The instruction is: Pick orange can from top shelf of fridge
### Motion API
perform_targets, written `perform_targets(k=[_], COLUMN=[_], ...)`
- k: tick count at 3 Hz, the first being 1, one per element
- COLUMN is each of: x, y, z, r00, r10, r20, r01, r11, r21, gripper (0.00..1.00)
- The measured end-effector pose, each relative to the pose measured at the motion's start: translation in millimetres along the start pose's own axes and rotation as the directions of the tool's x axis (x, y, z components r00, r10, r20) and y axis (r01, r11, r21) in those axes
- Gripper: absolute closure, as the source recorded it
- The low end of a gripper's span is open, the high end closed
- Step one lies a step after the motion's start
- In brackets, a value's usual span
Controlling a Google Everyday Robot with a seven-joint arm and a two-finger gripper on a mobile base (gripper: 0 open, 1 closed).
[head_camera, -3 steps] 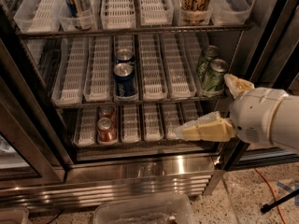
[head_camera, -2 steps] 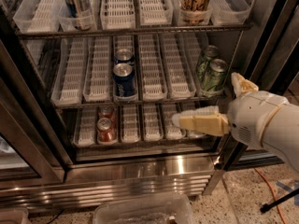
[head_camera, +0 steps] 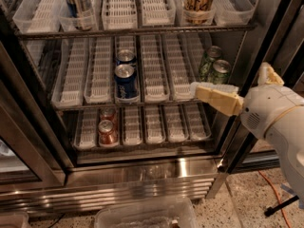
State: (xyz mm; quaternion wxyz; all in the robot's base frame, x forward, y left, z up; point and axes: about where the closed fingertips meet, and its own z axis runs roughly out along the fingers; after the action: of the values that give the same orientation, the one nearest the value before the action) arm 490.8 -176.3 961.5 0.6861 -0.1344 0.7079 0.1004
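The orange can stands upright in a white lane tray on the top shelf of the fridge, right of centre; its top is cut off by the frame edge. My gripper is at the right, in front of the middle shelf's right end and below the can. It is open and empty: one cream finger points left, and the other is spread far to the right. A tall slim silver-blue can stands at the top shelf's left.
Two blue cans and two green cans sit on the middle shelf, and red cans on the lower one. A clear plastic bin lies on the floor in front. An orange cable runs at bottom right. The dark door frame stands right.
My gripper has risen a little and shifted slightly right. The cans have not moved.
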Motion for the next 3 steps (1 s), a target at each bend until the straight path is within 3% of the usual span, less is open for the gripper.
perform_targets(k=[1,3], x=[0.0,-22.6], y=[0.0,23.5], z=[0.0,10.0], r00=[1.0,0.996], r10=[0.0,-0.072], r20=[0.0,0.044], r01=[0.0,0.074], r11=[1.0,0.9968], r21=[0.0,-0.031], gripper=[0.0,0.0])
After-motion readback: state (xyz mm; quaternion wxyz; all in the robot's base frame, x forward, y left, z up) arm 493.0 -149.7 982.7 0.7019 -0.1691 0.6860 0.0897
